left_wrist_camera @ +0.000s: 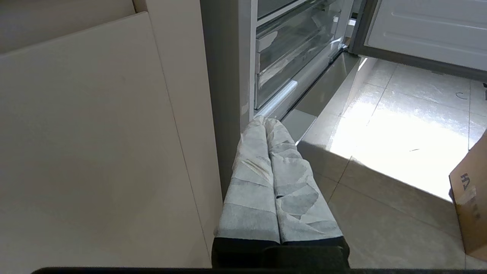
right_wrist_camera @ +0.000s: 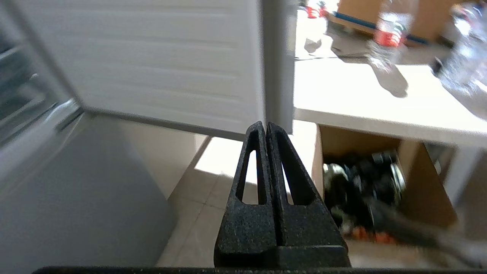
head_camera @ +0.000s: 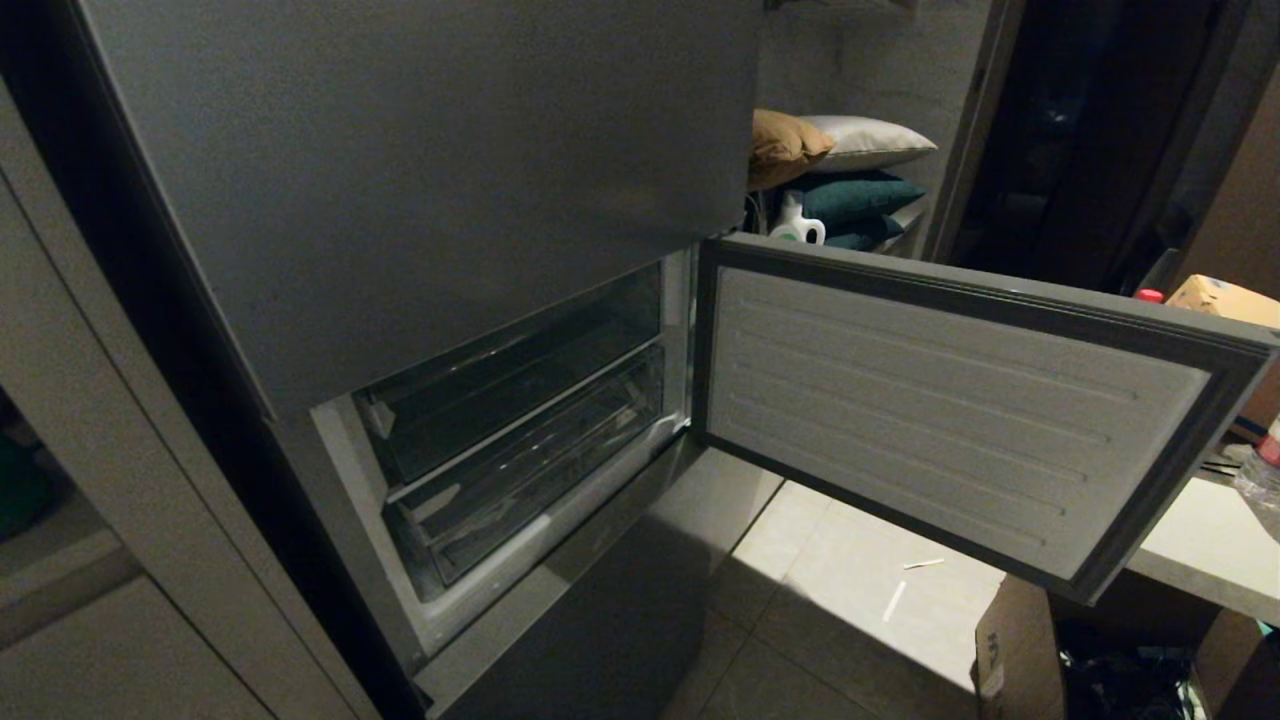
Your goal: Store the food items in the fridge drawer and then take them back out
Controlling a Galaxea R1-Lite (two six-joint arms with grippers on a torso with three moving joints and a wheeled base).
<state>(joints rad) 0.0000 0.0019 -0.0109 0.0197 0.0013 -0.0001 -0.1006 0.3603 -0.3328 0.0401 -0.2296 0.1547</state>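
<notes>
Left gripper [left_wrist_camera: 266, 123] closed, empty; right gripper [right_wrist_camera: 265, 127] closed, empty. Two clear fridge drawers [head_camera: 530, 470] stacked, pushed in, contents unclear; fridge door [head_camera: 960, 400] open right.

Neither arm shows in the head view. The left gripper [left_wrist_camera: 266, 121] appears only in its own wrist view: its two fingers [left_wrist_camera: 251, 179], wrapped in pale grey-white tape, lie pressed flat together along their whole length, tips meeting, with nothing between them. It points forward and downward, held low. The right gripper [right_wrist_camera: 265, 127] is likewise seen only from its wrist: its black, slotted fingers [right_wrist_camera: 293, 179] are closed tip to tip, holding nothing. It seems aimed roughly level and forward, though the blurred surroundings leave its exact tilt uncertain.
</notes>
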